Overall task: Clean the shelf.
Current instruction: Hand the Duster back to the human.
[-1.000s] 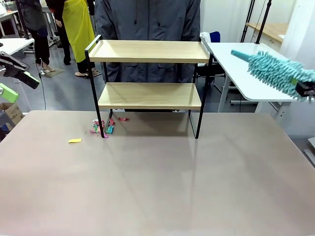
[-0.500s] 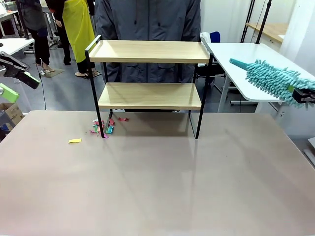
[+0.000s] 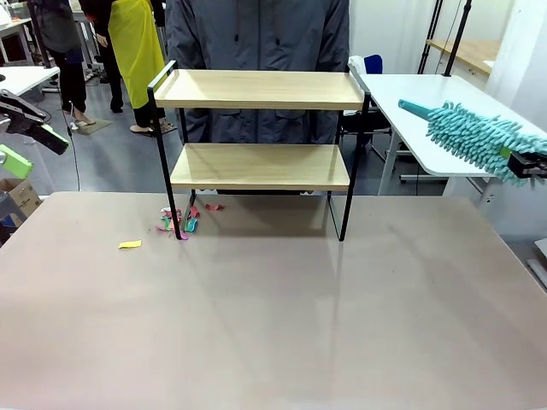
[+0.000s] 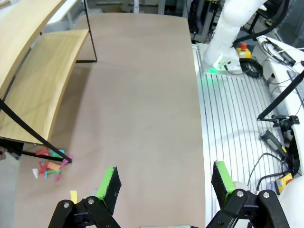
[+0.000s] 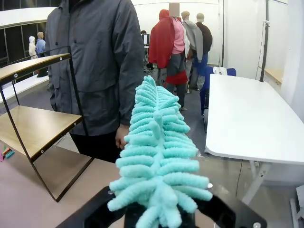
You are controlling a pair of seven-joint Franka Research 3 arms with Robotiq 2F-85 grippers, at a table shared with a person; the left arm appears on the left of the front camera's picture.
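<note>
The shelf (image 3: 261,145) stands near the far edge of the table (image 3: 273,316), a bit left of the middle, and both its wooden boards look bare, so a good next move for the right gripper (image 3: 532,162), which is closed tight on the fluffy teal duster (image 3: 479,137) out past the table's right edge, would be to bring it in flat and low and wipe each board from end to end. The left gripper (image 4: 164,183) is wide open and holds nothing, up by the table's left edge. I count one shelf with two boards, one duster, one yellow paper scrap (image 3: 130,244) and a small heap of colored scraps (image 3: 181,220) on the table by the shelf's front left leg, too tiny to count.
</note>
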